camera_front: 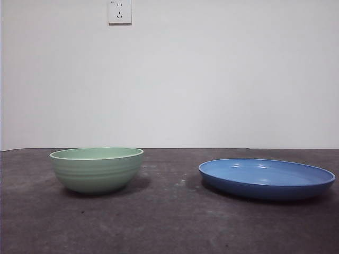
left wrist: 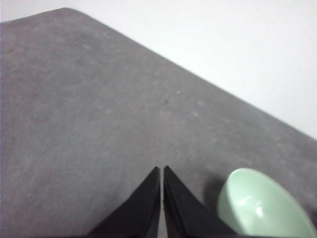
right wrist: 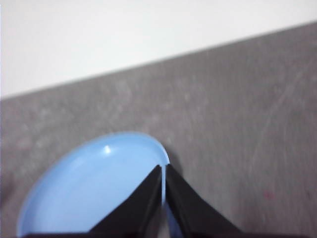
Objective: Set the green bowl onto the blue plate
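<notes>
The pale mint-green bowl (camera_front: 97, 169) stands upright on the dark table at the left of the front view. The wide blue plate (camera_front: 266, 178) lies flat at the right, apart from the bowl and empty. Neither arm shows in the front view. My left gripper (left wrist: 162, 171) is shut and empty, held above the table with the green bowl (left wrist: 262, 208) just beside its jaws. My right gripper (right wrist: 164, 169) is shut and empty, held above the blue plate (right wrist: 94, 188) near its rim.
The dark grey table (camera_front: 169, 222) runs to a white wall behind. A white wall socket (camera_front: 119, 11) sits high on the wall. The table's far edge (left wrist: 198, 79) meets the wall in both wrist views.
</notes>
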